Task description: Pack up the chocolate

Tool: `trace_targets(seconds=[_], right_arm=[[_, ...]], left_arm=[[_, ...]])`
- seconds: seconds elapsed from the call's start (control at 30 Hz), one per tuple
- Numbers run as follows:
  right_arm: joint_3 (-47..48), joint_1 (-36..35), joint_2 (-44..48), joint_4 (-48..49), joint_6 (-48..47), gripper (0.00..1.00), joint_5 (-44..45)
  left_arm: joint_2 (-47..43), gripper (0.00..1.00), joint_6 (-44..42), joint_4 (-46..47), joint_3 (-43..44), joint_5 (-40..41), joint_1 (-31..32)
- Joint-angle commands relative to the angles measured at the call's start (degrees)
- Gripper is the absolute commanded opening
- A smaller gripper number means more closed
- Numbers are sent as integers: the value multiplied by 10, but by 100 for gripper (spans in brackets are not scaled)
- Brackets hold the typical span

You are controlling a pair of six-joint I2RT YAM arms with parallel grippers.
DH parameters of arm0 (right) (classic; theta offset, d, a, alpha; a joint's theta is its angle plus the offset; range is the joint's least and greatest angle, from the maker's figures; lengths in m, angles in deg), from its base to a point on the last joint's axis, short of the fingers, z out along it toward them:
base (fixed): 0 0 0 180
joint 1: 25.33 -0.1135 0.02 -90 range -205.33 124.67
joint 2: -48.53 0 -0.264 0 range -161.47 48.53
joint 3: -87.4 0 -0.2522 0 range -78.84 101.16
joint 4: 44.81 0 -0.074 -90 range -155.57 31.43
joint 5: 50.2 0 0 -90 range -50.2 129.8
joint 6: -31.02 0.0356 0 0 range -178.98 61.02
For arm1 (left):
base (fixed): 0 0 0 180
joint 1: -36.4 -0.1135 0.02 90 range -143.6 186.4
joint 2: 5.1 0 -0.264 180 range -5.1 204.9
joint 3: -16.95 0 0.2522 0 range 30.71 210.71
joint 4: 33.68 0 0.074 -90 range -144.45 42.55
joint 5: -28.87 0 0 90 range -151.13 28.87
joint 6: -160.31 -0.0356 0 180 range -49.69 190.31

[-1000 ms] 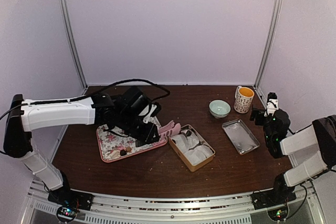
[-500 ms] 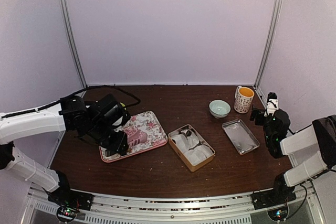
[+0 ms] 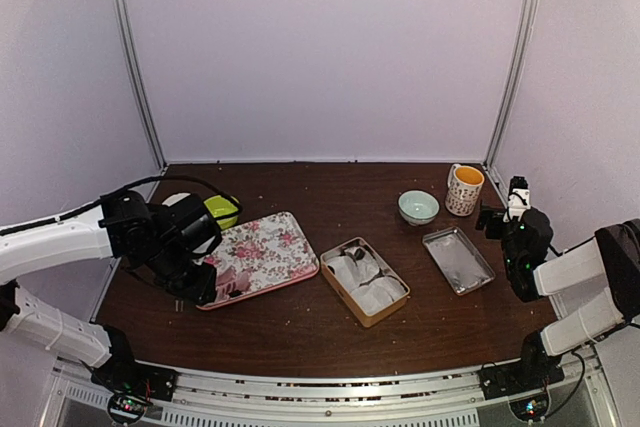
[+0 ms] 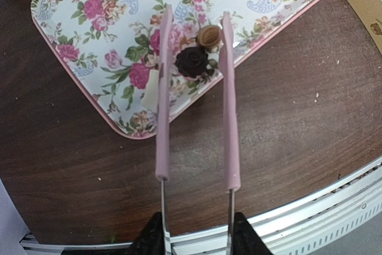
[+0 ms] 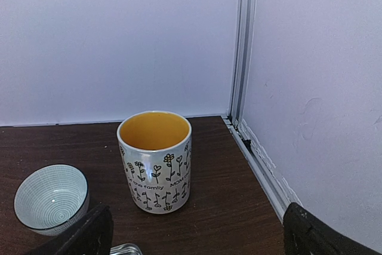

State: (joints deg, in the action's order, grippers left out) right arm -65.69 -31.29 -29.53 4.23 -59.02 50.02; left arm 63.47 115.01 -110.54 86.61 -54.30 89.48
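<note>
— Where is the chocolate sitting?

— A dark chocolate (image 4: 191, 62) and a tan chocolate (image 4: 208, 36) are lying on the floral tray (image 4: 89, 40), touching each other. The tray is resting toward the left edge of the bench, and the two pieces are sitting on its part nearest the near edge.

— What is the left gripper (image 4: 197, 237) doing?

— It is clasping the pink tongs (image 4: 230, 117) by their metal shanks. The two pink arms are reaching out over the tray, standing apart, with both pieces lying between their tips. The tan one is touching the right-hand arm in the wrist view.

— Is anything lying in the cardboard box (image 3: 364, 281)?

— It is sitting mid-bench just beside the tray, lined with white paper. Something dark is showing at its far end, too small to tell.

— And the right gripper (image 5: 197, 237)?

— It is hovering by the right edge with its fingers (image 5: 83, 234) spread wide, holding nothing, and facing the mug (image 5: 155, 160) in the far right corner. The teal bowl (image 5: 51, 198) is standing just beside the mug, and a metal tray (image 3: 458, 260) is lying nearer the near edge.
</note>
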Motion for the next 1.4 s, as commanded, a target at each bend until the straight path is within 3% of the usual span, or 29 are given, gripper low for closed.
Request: trace_targets(seconds=[0.0, 0.7, 0.93, 1.37], right_arm=[[9, 5, 2, 1, 1, 100, -3], [8, 5, 1, 1, 1, 100, -3], [8, 5, 2, 1, 2, 100, -3], [9, 5, 2, 1, 2, 100, -3]], left_arm=[[-4, 36, 1, 4, -5, 6, -9], [41, 35, -38, 27, 25, -19, -9], [48, 25, -35, 26, 24, -22, -9], [22, 23, -33, 17, 46, 7, -9]])
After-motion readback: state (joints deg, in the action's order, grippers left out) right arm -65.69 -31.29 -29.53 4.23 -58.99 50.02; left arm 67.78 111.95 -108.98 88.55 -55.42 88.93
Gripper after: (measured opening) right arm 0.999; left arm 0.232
